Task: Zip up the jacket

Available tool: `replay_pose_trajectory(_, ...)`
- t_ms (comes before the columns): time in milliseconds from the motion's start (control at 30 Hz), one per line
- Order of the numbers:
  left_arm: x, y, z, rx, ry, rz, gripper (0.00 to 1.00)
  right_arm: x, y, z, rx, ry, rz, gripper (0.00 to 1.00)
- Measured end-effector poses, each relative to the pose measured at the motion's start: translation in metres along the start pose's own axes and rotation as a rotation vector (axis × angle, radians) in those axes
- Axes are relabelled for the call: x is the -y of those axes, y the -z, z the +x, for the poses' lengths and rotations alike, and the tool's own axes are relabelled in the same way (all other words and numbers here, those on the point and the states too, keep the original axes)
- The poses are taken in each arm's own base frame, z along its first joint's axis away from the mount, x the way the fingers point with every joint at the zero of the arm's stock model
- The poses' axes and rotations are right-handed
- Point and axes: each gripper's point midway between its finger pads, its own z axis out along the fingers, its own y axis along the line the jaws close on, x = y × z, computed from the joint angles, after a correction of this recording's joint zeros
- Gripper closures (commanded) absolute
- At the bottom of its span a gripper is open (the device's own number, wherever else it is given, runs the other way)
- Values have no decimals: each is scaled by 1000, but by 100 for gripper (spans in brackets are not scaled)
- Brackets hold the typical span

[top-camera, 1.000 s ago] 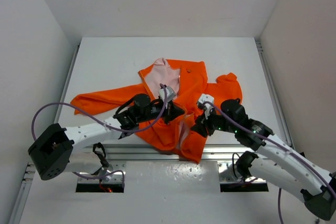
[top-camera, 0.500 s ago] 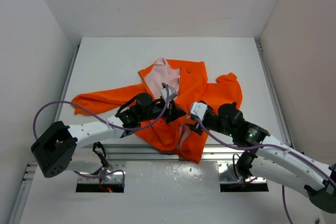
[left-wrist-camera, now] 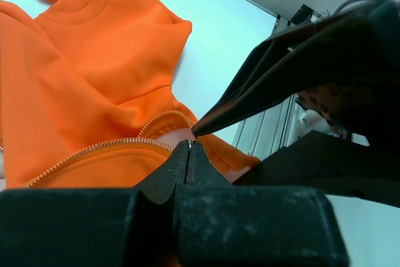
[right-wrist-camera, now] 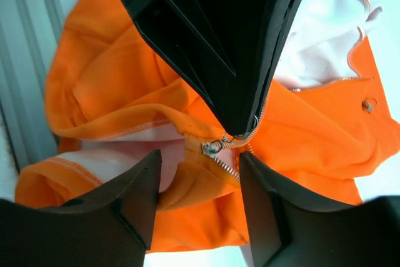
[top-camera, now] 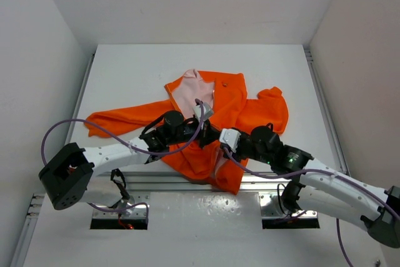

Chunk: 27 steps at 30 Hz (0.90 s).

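The jacket (top-camera: 228, 101) lay long axis near-to-far, collar toward the worktop's (top-camera: 137, 70) far edge. The left end effector (left-wrist-camera: 189, 146) was clamped on its zipper (left-wrist-camera: 106, 146); the right end effector (right-wrist-camera: 199, 156) stood half-open, empty, astride the slider (right-wrist-camera: 210, 147).

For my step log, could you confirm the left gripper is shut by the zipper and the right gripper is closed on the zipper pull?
Not quite: the right wrist view shows the right gripper open, the zipper pull untouched beyond its fingertips. The left gripper is indeed shut.

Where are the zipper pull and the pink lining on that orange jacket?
Small silver metal zipper pull (right-wrist-camera: 209, 148): right wrist view, on its tab.
Pale pink fabric lining (top-camera: 186, 92): top external view, on the open collar area.
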Motion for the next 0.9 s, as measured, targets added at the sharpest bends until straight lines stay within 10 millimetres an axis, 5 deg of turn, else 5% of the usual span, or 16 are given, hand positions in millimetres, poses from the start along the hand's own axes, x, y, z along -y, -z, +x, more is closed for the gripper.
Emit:
replay_pose_trajectory(233,0,0,0,0,0,0,100,12,-3,7,-38,41,56,100)
replay_pose_trajectory(900,1,-13,10,0,37,-17,100,-9,19,6,113,198,17,100)
